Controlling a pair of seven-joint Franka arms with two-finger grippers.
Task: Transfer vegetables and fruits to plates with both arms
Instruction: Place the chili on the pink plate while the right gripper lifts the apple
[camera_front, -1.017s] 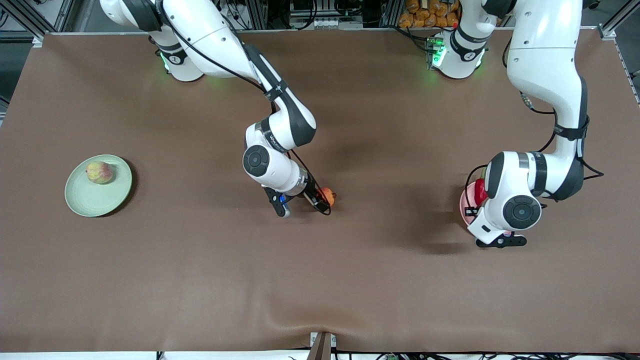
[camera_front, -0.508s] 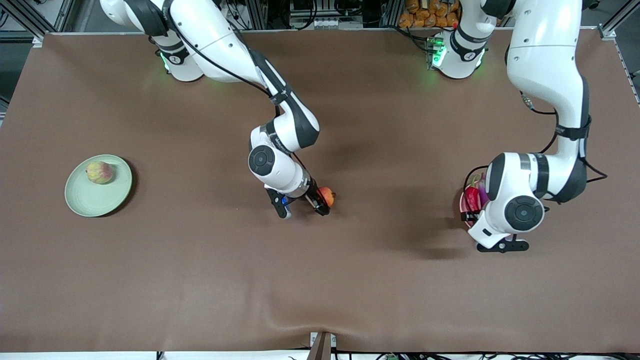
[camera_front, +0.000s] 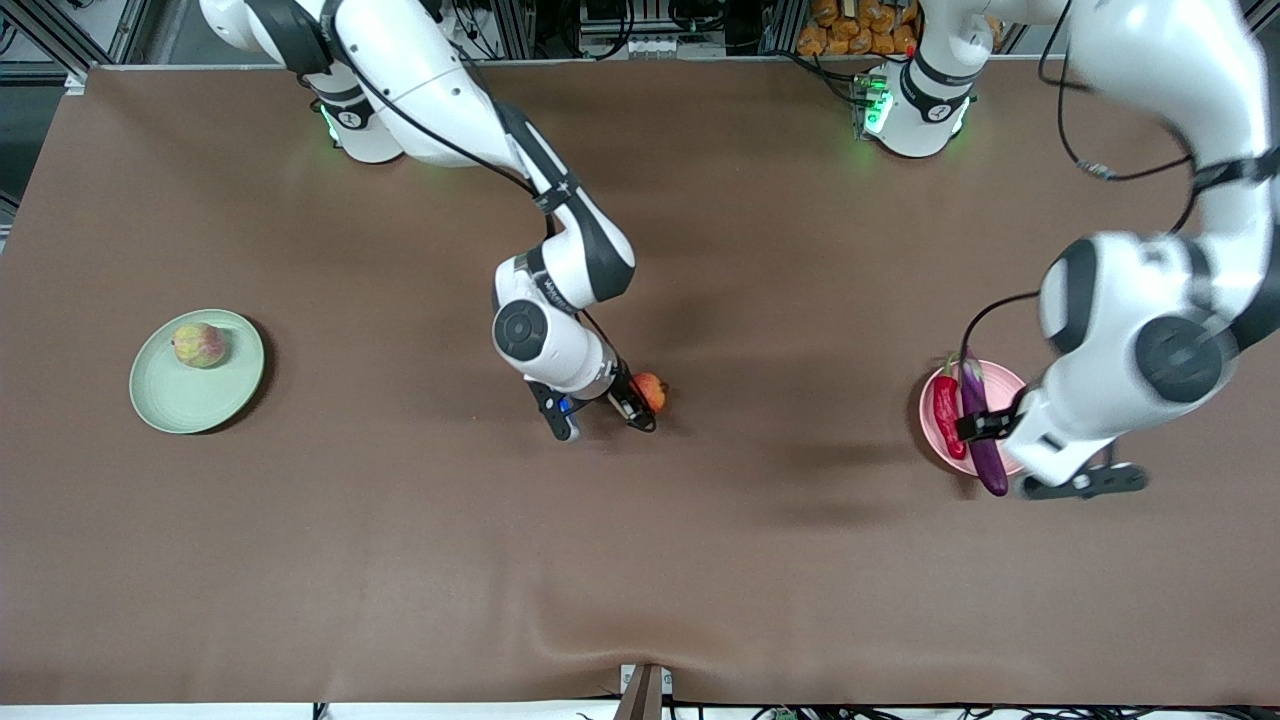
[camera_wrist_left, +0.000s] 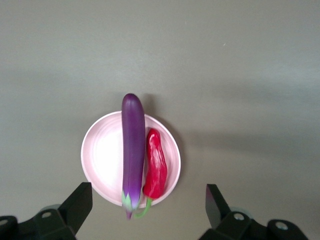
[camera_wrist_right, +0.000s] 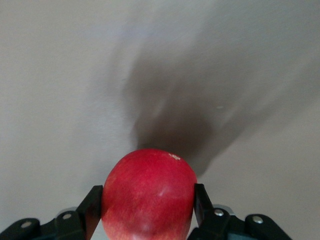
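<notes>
Fingers of the right gripper (camera_wrist_right: 147, 210) press both flanks of the red fruit (camera_wrist_right: 149, 194), clamped on it down at the table's middle. From that fruit, the mint green plate (camera_front: 170, 400) lies out at nine o'clock toward the right arm's end, and the yellow-green fruit (camera_front: 199, 344) sits just off its centre at about twelve o'clock. Over at three o'clock, toward the left arm's end, the left gripper (camera_wrist_left: 147, 210) hangs above the pink plate (camera_wrist_left: 102, 160) with fingers spread wide and nothing between them. On that plate the purple eggplant (camera_wrist_left: 133, 155) and red chili pepper (camera_wrist_left: 155, 165) lie side by side, touching.
</notes>
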